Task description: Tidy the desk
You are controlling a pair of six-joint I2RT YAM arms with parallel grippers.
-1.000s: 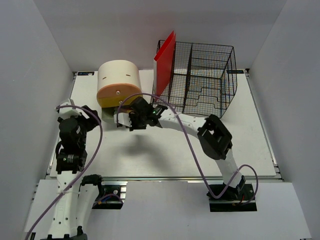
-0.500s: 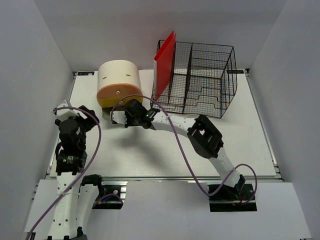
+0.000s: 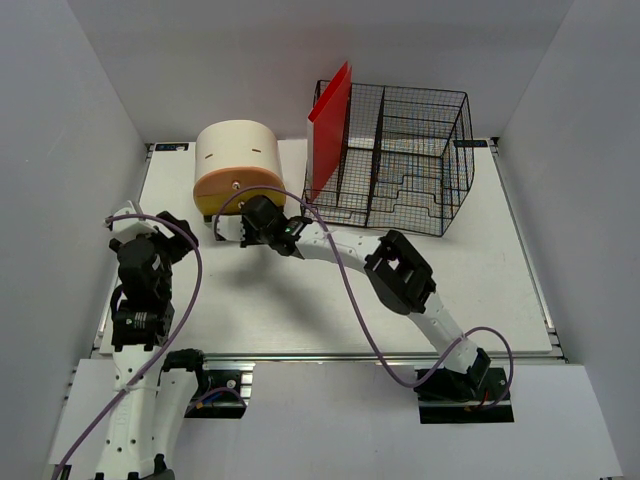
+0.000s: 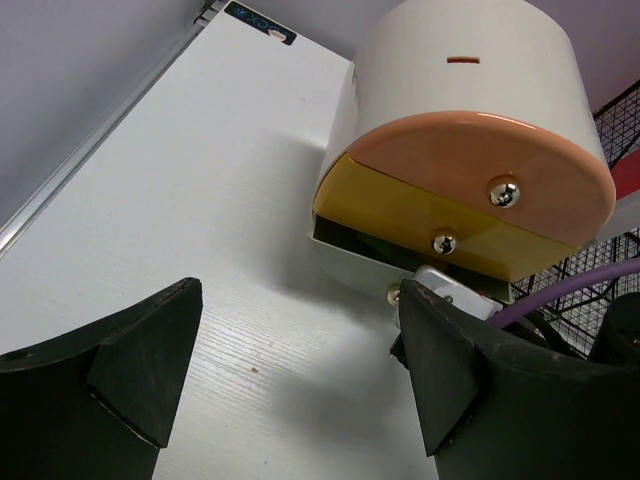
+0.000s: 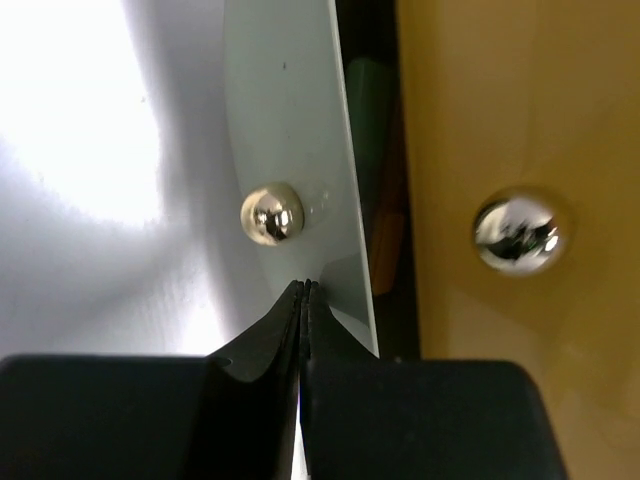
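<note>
Reaching far across the desk, the right arm stretches to the front of the drawer box at the back left. The right hand is clenched, its two fingers pressed flat together with nothing between them. Their tips sit just under the small shiny knob on the pale bottom drawer front. A dark gap shows between that front and the yellow drawer beside it.

The left arm is bent up at the left side of the desk. The left hand is wide open and holds nothing. It points at the drawer box from a little way off.

There is one drawer box, with three drawer fronts: orange, yellow and pale. Each front has one knob, so three knobs. There is one black wire basket at the back, right of the box. One red sheet stands up at the basket's left end.
</note>
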